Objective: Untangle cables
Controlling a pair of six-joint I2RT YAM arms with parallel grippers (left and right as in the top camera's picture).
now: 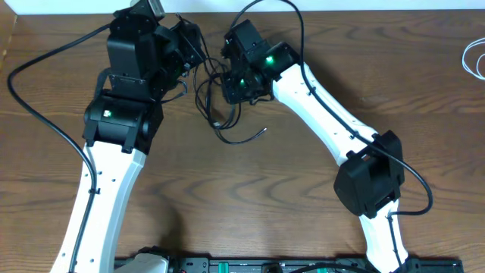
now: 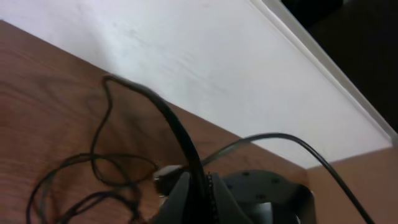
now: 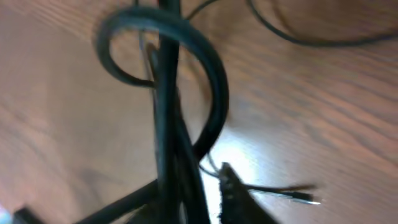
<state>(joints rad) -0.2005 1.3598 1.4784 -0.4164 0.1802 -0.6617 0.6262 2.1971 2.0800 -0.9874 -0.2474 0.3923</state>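
The left gripper [image 2: 198, 190] is clamped on the black cables [image 2: 179, 129], bunched between both grippers at the table's [image 1: 265, 197] far middle. The right gripper [image 3: 202, 193] straddles a strand; blur hides whether it pinches.

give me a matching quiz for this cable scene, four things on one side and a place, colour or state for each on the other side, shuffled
Things:
1. left gripper
2. black cables
3. white cable
4. table

Descriptions:
a. brown wood grain
b. at the far right edge, away from both arms
c. closed on one of the black cables
d. tangled in loops between the two arms

Pairs: 1-c, 2-d, 3-b, 4-a
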